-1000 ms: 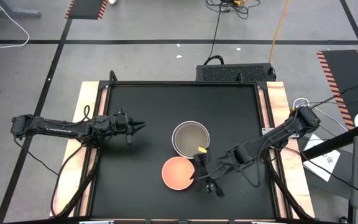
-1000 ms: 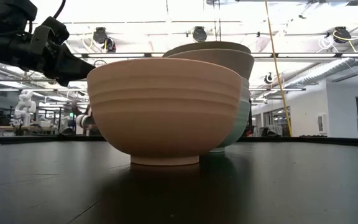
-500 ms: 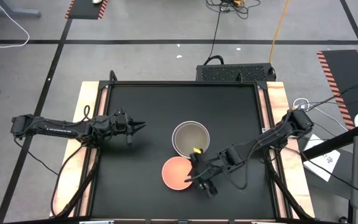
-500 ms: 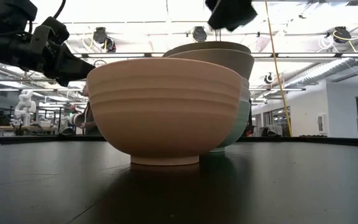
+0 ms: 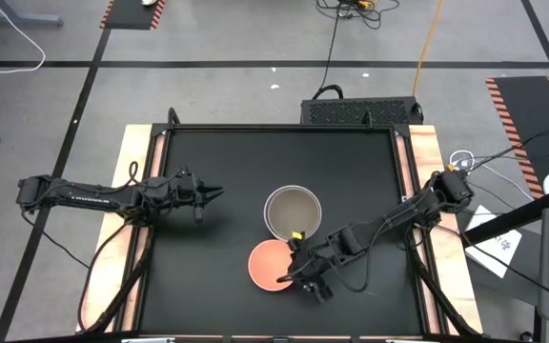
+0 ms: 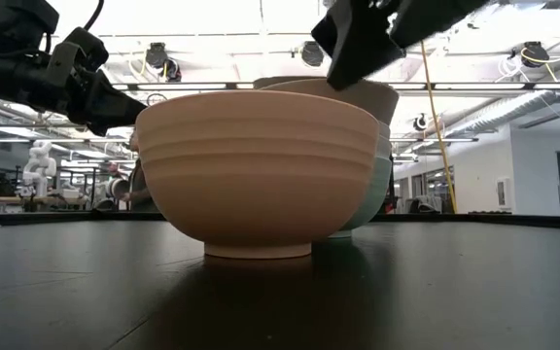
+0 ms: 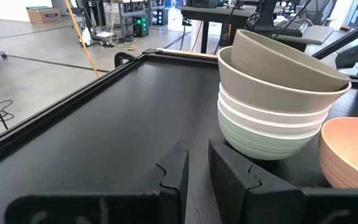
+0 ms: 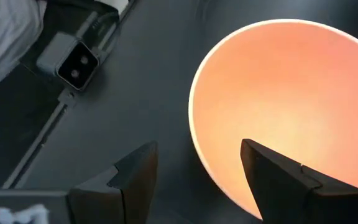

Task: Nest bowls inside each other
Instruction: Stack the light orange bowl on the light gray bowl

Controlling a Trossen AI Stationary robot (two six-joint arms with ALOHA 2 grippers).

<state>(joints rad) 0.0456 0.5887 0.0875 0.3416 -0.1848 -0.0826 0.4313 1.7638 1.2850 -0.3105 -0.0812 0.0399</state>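
The peach bowl looked matt, with ridged outer bands and a smooth inside. The stacked bowls were matt too. The black table top had a faint sheen, edged with bare wood.

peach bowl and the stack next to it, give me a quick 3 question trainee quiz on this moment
1. True or false: the smooth round peach-orange bowl already sits inside the stack of nested bowls.
2. Which gripper is over the peach-orange bowl's rim, with one finger above the inside and one outside? A) left gripper B) right gripper
3. Fill in: the top bowl of the stack is olive-grey; the bottom one showing in the left wrist view is ____.

Key
1. False: it stands alone on the black table, beside the stack.
2. B: its fingers are open astride the rim; the left gripper waits, open, at the table's left.
3. Mint green.
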